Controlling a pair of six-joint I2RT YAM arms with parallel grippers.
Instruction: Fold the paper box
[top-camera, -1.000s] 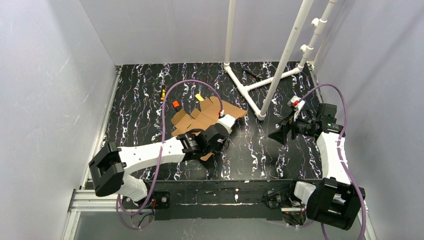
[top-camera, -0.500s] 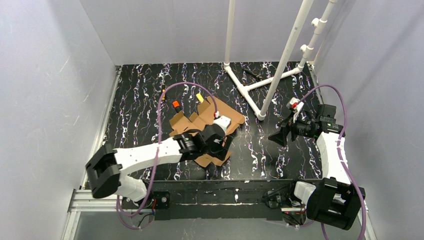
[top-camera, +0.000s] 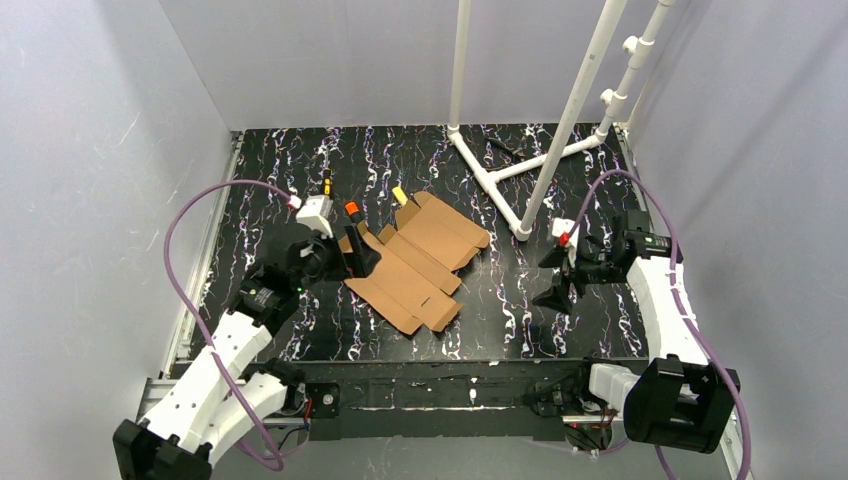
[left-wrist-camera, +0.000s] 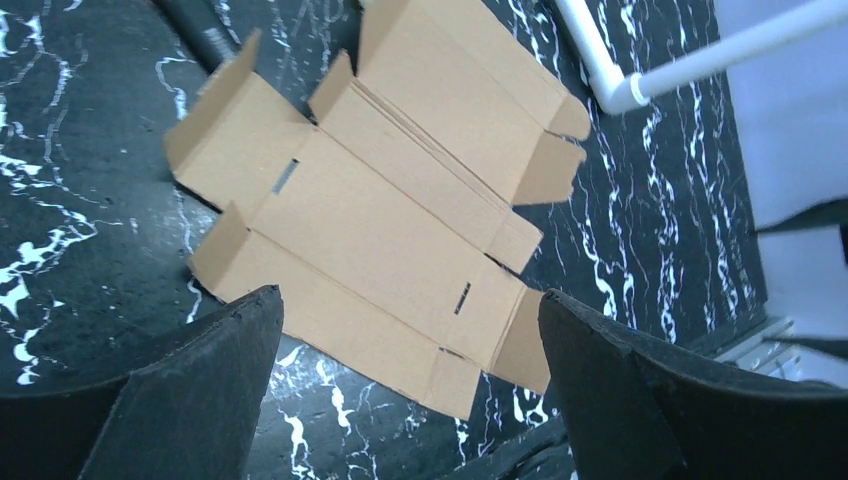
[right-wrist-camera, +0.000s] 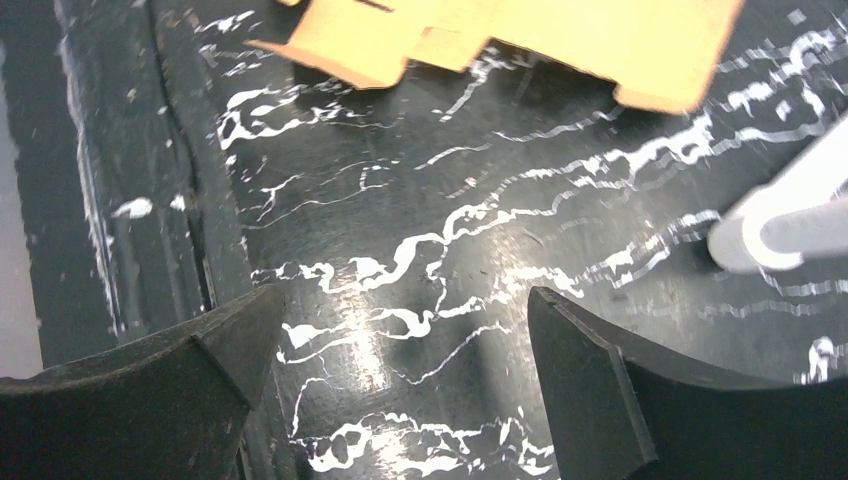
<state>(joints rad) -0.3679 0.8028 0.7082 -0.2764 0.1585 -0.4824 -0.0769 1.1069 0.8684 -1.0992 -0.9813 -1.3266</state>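
Left and right jaws stand wide apart, gripping nothing; we see the paper box (top-camera: 415, 262) lying unfolded on the bench (top-camera: 500, 312) between them.

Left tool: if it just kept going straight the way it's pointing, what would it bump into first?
Most likely the paper box, the flat cardboard sheet lying right ahead of the open left tool. Its near edge looks closest, though depth is hard to judge.
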